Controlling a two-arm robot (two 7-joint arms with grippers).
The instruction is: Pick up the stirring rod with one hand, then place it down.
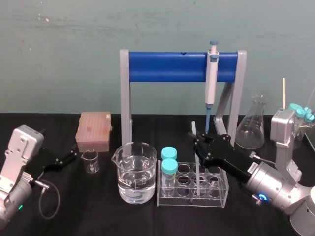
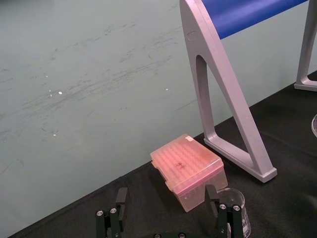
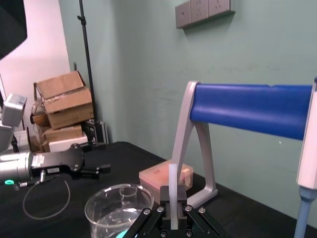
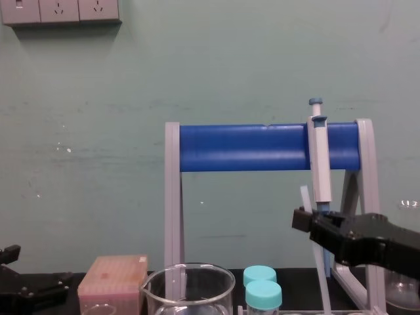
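Right pincer [image 1: 198, 146] pinches the stirring rod [image 1: 197, 177] upright, its lower end inside the tube rack [image 1: 219, 191]. Best lifted straight up, kept vertical. Left pincer [image 1: 69, 158], spread, idles left of the rack.

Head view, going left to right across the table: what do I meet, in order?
left gripper → small beaker → large beaker → blue-capped vials → stirring rod, clamped in the right gripper → conical flask
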